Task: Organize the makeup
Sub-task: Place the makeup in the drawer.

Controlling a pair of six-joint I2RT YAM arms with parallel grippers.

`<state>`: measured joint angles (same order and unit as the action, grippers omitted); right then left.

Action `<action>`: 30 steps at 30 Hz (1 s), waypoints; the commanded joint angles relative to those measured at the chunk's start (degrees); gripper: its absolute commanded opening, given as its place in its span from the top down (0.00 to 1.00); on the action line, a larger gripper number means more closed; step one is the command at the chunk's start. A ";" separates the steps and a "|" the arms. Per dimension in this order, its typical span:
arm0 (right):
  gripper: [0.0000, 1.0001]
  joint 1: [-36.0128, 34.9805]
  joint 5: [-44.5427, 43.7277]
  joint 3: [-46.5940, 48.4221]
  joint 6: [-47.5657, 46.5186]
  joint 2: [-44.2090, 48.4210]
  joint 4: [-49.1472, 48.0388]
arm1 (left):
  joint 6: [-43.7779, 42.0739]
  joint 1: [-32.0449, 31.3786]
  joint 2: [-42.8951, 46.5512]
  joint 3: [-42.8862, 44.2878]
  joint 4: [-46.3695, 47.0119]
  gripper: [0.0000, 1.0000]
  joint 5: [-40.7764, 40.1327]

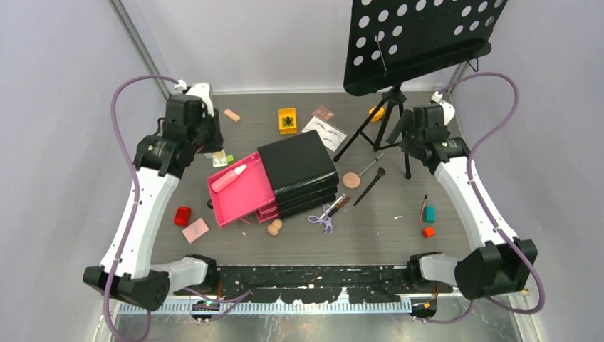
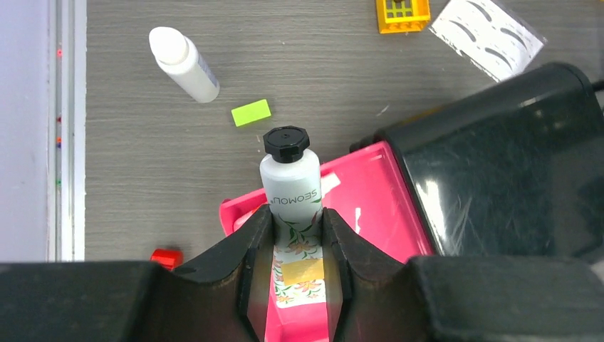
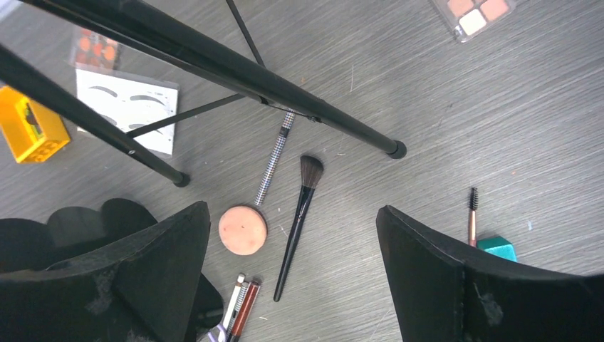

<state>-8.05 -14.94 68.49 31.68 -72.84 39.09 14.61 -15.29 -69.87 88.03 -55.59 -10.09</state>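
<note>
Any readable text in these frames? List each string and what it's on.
"SEOMOU": on the white tube held in the left end effector.
Label on the white bottle: too blurred to read.
Eyebrow card: only brow shapes, no words.
Nothing else is legible in any view.

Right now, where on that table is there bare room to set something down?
The widest bare stretch lies near the front edge, between the lilac scissors and the teal block. Another lies between the peach block and yellow box. Crowded: around the brushes beside the chest.
</note>
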 commanded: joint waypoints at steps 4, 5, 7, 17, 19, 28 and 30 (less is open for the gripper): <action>0.08 0.39 -2.99 -4.25 1.02 8.64 -1.89 | -11.78 -1.77 10.65 -7.85 0.86 0.73 7.85; 0.08 0.38 -3.25 -5.12 1.23 9.46 -1.99 | -15.22 -1.89 12.26 -9.64 1.46 0.75 9.25; 0.08 0.49 -3.35 -6.28 1.46 10.76 -1.88 | -21.38 -1.94 14.64 -12.83 2.33 0.78 13.79; 0.08 0.40 -2.07 -6.03 0.60 11.77 -0.63 | -34.75 -2.46 15.00 -22.55 7.95 0.78 14.81; 0.08 0.41 -2.02 -5.55 -0.05 11.58 -0.19 | -37.33 -2.49 14.70 -23.88 8.74 0.79 16.36; 0.08 0.49 -1.24 -4.67 -1.79 10.81 -0.07 | -52.77 -2.46 11.80 -29.41 10.43 0.82 25.85; 0.08 0.45 -0.86 -4.32 -2.40 10.41 0.09 | -55.95 -2.46 10.88 -30.48 10.63 0.82 25.15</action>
<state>-7.75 -16.16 61.30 31.07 -62.13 39.42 -32.29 -17.63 -57.76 59.09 -48.16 12.29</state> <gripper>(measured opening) 0.916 0.225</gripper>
